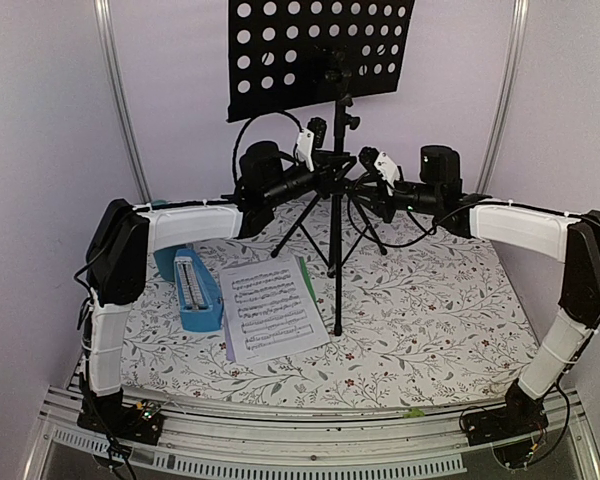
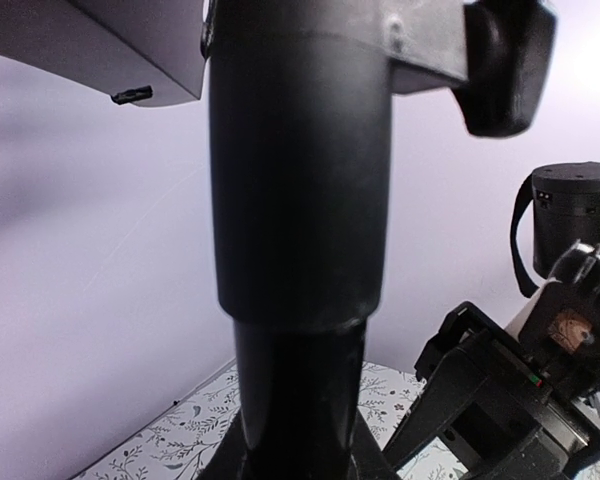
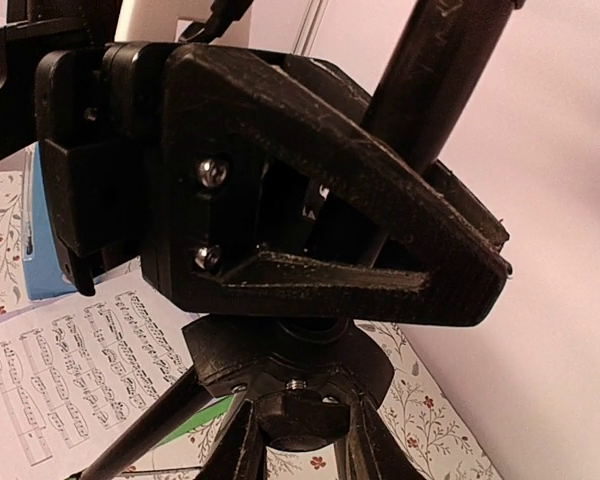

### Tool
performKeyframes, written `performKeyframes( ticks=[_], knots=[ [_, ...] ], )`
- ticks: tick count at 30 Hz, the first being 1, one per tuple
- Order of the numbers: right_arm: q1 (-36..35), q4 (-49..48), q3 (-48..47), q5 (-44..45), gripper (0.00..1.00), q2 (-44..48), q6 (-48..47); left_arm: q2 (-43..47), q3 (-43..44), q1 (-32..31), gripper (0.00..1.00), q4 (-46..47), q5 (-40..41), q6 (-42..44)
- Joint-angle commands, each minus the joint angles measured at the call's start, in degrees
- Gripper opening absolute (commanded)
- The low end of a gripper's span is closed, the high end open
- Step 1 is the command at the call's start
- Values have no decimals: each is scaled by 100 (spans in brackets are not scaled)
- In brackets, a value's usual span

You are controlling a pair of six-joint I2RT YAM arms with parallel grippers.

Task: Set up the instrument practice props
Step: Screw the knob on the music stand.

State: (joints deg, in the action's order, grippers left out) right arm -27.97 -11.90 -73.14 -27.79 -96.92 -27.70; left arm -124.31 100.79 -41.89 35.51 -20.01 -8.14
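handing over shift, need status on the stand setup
Left gripper clamped on music stand pole. Right gripper at the pole, grip unclear. Sheet music and metronome on table. Nothing blocking.

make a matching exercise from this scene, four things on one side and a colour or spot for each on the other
Things:
1 music stand
2 sheet-music pages
3 metronome
4 cup

Descriptions:
a blue, just left of the pages
b teal, partly hidden behind the metronome
c black, its perforated desk up high at the back
d white, flat on the floral cloth

Pairs: 1-c, 2-d, 3-a, 4-b
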Motion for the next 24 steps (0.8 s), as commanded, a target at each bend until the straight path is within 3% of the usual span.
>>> performKeyframes(
  ticks=[1, 8, 14, 24],
  knots=[
    [103, 45, -339, -300, 18, -115, 751, -84, 88, -96, 0, -419, -283, 71],
    [232, 57, -483, -816, 0, -184, 1937, -76, 74, -101, 0, -444, -298, 75],
    [352, 63, -648, -1283, 0, -279, 3273, -56, 22, -101, 0, -450, -286, 80],
    [683, -562, -469, -1851, 0, -489, 6601, 3, -101, -87, 0, -343, -292, 49]
  ],
)
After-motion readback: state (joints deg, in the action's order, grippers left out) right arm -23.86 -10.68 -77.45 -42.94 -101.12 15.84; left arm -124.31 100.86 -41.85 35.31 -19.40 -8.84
